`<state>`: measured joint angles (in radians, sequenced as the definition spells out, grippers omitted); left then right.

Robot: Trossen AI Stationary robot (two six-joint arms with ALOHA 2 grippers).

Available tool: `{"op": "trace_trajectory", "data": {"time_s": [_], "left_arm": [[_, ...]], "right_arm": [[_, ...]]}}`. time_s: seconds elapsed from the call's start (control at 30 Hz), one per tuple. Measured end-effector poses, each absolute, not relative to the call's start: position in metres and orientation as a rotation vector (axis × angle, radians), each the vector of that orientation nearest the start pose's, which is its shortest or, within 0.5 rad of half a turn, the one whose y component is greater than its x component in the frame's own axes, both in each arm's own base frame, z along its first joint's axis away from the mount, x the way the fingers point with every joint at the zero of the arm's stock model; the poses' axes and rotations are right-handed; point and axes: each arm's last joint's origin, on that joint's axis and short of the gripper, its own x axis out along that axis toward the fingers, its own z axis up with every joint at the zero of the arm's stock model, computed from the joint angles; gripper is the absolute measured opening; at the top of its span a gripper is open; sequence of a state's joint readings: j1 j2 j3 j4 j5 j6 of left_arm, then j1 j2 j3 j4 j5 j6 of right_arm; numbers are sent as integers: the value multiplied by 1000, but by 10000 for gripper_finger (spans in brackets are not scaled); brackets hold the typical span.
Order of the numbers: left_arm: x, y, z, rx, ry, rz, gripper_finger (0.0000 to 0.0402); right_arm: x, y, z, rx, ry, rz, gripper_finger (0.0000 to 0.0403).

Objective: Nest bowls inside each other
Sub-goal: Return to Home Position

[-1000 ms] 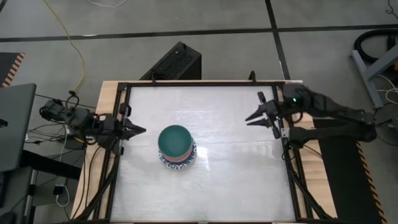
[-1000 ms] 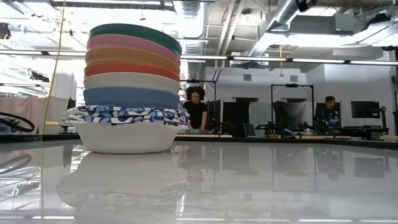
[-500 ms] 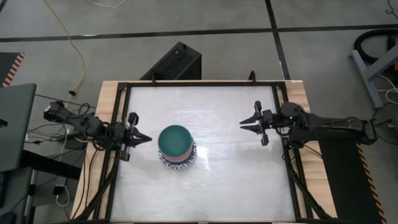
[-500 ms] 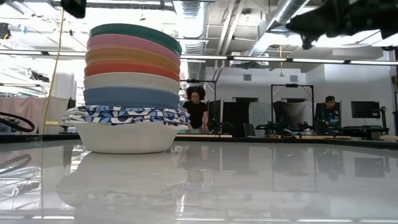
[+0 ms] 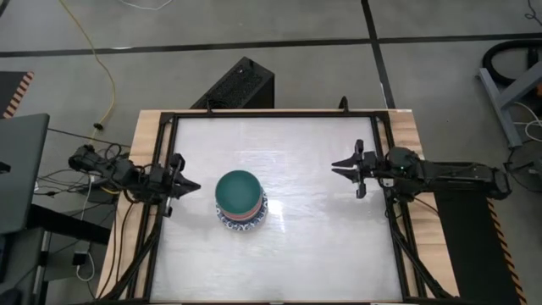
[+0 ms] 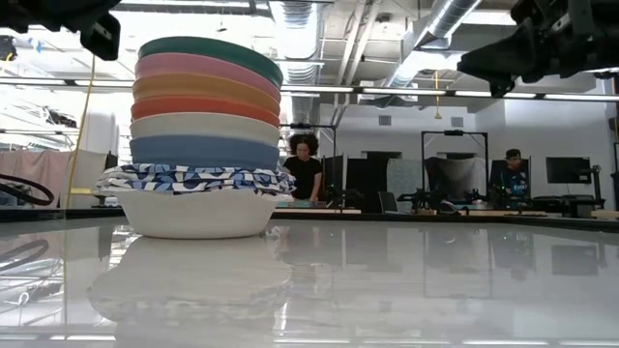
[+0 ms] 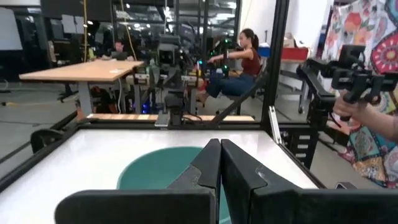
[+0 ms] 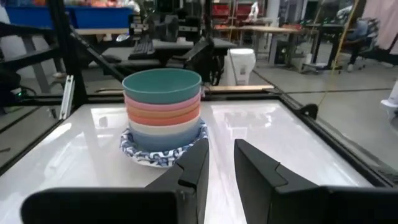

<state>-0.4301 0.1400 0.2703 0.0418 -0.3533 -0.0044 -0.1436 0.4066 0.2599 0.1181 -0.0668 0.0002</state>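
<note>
Item: bowl stack [image 5: 240, 200], centre-left, tall. Left gripper [image 5: 190, 185], fingers together, near it; right gripper [image 5: 336, 167], slightly apart, mid-right. My careless left swing could topple it.

One stack of bowls [image 6: 203, 135] holds six plain ones, one of each: teal bowl [image 6: 208, 48], pink bowl [image 6: 205, 69], orange bowl [image 6: 205, 88], red bowl [image 6: 203, 106], cream bowl [image 6: 203, 127], light blue bowl [image 6: 203, 151]. Beneath sit white blue-patterned bowls [image 6: 198, 179], too bunched to count. Two hands show, the left hand [image 5: 195, 185] and the right hand [image 5: 343, 168], over one table [image 5: 322, 246].
</note>
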Motion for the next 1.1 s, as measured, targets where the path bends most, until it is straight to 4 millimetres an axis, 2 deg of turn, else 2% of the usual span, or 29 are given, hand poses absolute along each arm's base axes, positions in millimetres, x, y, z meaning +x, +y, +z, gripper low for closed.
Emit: {"op": "trace_trajectory", "data": {"time_s": [0.23,0.43,0.57,0.7,0.8,0.9,1.03,1.1], "left_arm": [[66,-17,248,-58,-208,23,0],[66,-16,247,-41,-166,52,0],[70,-18,237,-101,-127,28,0],[79,-22,214,-114,-102,15,0],[86,-27,195,-136,-102,-45,0],[90,-31,178,-175,-98,-118,0],[90,-34,178,-232,-93,-209,0],[90,-34,179,-246,-100,-236,0]], "right_arm": [[110,-16,230,-1,-45,-130,97],[98,-15,230,-2,-62,-153,97],[93,-14,227,15,-43,-151,97],[89,-12,225,17,-40,-137,97],[88,-10,216,17,-43,-122,97],[90,-8,197,23,-39,-92,97],[96,-6,173,51,-48,-58,97],[97,-4,169,56,-36,-39,97]]}}
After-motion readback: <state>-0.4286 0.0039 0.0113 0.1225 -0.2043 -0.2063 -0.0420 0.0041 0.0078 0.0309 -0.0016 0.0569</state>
